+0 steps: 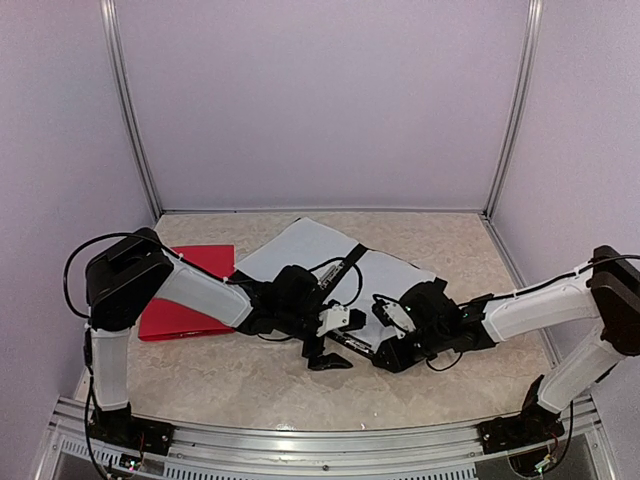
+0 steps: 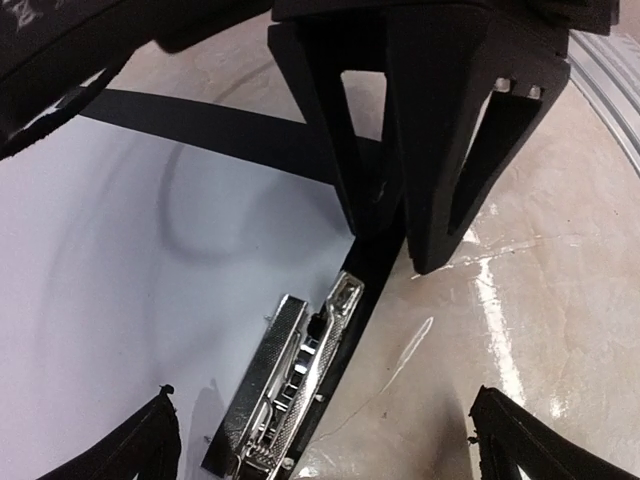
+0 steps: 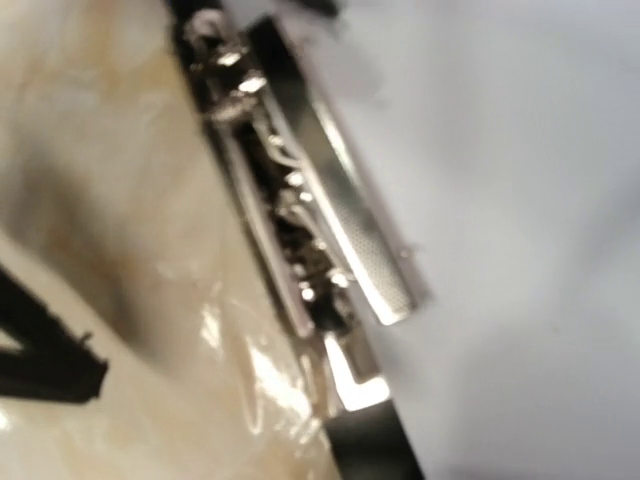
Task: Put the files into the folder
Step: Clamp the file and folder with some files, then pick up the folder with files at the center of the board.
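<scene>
While the left gripper (image 2: 325, 445) hangs wide open astride the long silver metal clip (image 2: 285, 385), white paper sheets (image 2: 130, 300) lie at frame left; the right gripper (image 1: 388, 352) opening is unclear.

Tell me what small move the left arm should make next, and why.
Probably raise the left gripper straight up: its jaws stand wide open and hold nothing, while the white paper sheet lies flat beside the silver metal clip on the black folder edge.

Smooth, matt white paper on the sheet (image 2: 120, 300), edged by a matt black strip (image 2: 220, 125). Bright polished metal on the clip (image 2: 278, 372), finely ribbed along its lever. Glossy, marble-patterned stone look on the surface (image 2: 560, 300).
</scene>
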Tool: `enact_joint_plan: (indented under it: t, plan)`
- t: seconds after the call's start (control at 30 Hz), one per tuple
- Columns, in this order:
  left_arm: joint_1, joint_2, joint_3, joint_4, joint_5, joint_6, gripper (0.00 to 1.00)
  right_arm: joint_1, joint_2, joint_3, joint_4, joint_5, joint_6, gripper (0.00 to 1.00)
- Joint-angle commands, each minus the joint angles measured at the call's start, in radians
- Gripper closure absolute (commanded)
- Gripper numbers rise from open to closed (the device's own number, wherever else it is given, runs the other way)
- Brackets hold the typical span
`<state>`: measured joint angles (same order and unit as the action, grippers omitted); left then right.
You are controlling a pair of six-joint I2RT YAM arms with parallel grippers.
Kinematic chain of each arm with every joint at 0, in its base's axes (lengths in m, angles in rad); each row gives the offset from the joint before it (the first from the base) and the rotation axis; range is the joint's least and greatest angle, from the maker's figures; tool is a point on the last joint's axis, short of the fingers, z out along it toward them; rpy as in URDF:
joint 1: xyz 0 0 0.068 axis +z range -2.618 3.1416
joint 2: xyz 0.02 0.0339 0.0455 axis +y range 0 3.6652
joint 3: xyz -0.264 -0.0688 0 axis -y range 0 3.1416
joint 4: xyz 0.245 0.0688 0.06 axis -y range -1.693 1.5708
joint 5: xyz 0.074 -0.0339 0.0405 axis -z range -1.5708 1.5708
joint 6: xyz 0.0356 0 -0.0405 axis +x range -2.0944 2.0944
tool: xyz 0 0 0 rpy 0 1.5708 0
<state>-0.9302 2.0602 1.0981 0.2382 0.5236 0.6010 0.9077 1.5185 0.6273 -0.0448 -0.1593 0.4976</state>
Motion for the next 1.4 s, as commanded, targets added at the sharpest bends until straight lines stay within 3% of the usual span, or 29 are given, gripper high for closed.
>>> enact_joint_plan:
  t: [0.0, 0.23, 0.43, 0.63, 0.9, 1.23, 1.37]
  plan:
    - [0.016, -0.072, -0.037, 0.085, -0.052, -0.052, 0.01, -0.002, -0.078, -0.008, -0.044, 0.045, 0.012, 0.63]
    - [0.035, -0.138, -0.064, 0.127, -0.08, -0.153, 0.01, -0.003, -0.164, -0.021, -0.089, 0.147, 0.082, 0.49]
    - [0.09, -0.265, -0.124, 0.082, -0.302, -0.519, 0.01, -0.004, -0.252, -0.052, -0.112, 0.301, 0.188, 0.39]
    - [0.199, -0.423, -0.125, -0.225, -0.379, -0.922, 0.01, -0.005, -0.241, -0.052, -0.155, 0.37, 0.252, 0.34]
    - [0.298, -0.452, -0.143, -0.398, -0.407, -1.184, 0.01, -0.021, -0.137, 0.031, -0.164, 0.416, 0.222, 0.31]
    - [0.346, -0.427, -0.223, -0.31, -0.396, -1.455, 0.01, -0.087, -0.063, 0.129, -0.138, 0.405, 0.097, 0.31]
    - [0.352, -0.392, -0.261, -0.196, -0.36, -1.555, 0.01, -0.101, -0.035, 0.158, -0.09, 0.387, 0.051, 0.31]
